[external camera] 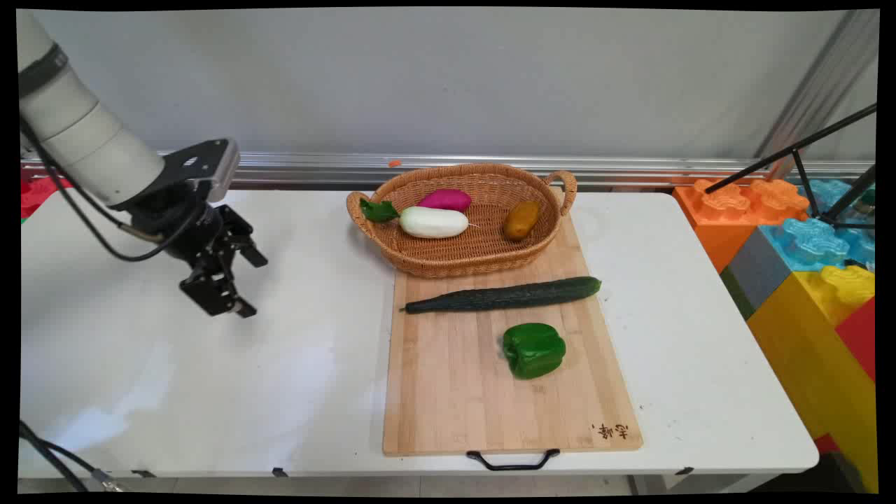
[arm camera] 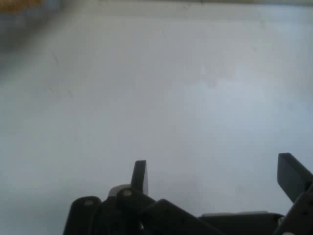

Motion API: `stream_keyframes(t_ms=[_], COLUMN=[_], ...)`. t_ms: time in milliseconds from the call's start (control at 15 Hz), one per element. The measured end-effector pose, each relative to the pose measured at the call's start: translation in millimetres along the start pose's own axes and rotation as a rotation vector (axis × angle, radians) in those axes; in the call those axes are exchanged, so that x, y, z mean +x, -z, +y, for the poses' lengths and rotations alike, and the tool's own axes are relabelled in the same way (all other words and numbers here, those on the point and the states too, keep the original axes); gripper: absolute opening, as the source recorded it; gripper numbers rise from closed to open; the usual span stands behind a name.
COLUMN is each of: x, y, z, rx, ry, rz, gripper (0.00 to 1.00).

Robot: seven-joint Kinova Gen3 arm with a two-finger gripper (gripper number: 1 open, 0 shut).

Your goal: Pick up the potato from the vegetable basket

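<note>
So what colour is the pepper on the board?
Green; the pepper shows best in the main view.

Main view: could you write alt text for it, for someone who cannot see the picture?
A black two-finger end effector on a white arm hangs open and empty over the bare left part of a white table. To its right lies a bamboo cutting board with a long dark green cucumber, a green bell pepper and an oval wicker basket of vegetables.
</note>
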Motion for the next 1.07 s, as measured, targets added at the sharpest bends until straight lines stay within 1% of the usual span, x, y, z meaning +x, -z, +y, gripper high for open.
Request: stream_keyframes(t_ms=[133,267,333,467,733,867,1067], x=[9.8,31.1,49.1,84.1,154.1,184.6,221.9], y=[-2.6,-6.1,-9.0,-14.5,-32.4,-46.0,-73.1], z=[-7.3,-17.0,-22.2,-28.4,-40.5,-48.2,-62.2], rx=[0.017,0.042,0.054,0.070,0.109,0.130,0.156], ry=[0.020,0.050,0.064,0.084,0.165,0.214,0.310], rz=[0.036,0.087,0.115,0.156,0.222,0.244,0.263], gripper=[1.00,1.00,1.00,1.00,1.00,1.00,1.00])
